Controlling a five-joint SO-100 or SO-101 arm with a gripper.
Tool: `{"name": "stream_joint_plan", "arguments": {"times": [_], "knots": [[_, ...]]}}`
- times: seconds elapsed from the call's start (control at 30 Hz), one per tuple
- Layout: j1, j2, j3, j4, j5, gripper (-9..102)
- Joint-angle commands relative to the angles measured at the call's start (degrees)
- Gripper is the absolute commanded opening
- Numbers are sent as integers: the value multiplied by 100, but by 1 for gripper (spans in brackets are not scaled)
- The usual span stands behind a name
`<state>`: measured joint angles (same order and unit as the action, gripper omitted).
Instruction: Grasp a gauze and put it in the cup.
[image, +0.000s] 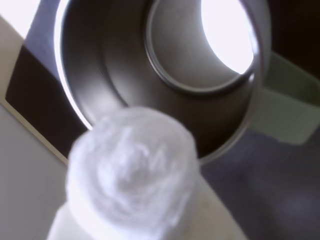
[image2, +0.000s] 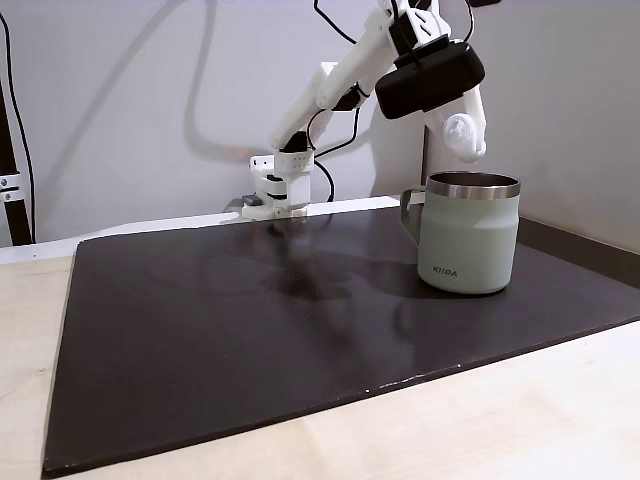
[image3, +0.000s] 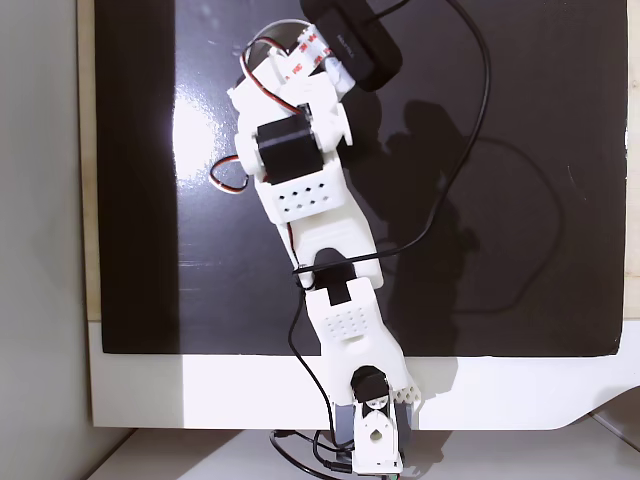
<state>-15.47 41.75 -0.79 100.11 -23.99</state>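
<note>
Wrist view puts the gauze (image: 131, 172) close to the lens, a fluffy white roll end-on, with the open steel mouth of the cup (image: 150, 75) just beyond it and mostly above it in the picture. In a fixed view from the side, the gripper (image2: 464, 137) hangs above the cup (image2: 467, 245), clenched on the gauze (image2: 463, 134), which sits a little to the left of the mug's centre and clear of the rim, not yet inside. The cup stands upright on the dark mat (image2: 250, 330) toward the right, its handle pointing left toward the arm's base. In a fixed view from above, the arm (image3: 320, 230) stretches out across the mat (image3: 520, 200). The roll looks very light and soft, so it should compress under the fingers and spring back; its fuzzy surface probably grips well but could cling to a pad when let go. A hold across the middle of the short cylinder, as seems to be the case here, suits it best, and it is unlikely to be harmed by the drop.
</note>
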Motion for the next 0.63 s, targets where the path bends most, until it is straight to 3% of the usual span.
{"name": "stream_joint_plan", "arguments": {"times": [0.0,0.1,0.2,0.6], "knots": [[114,-53,-466,18,44,18],[149,-18,-475,70,44,32],[176,26,-536,70,35,37],[220,35,-650,70,-26,37]]}}
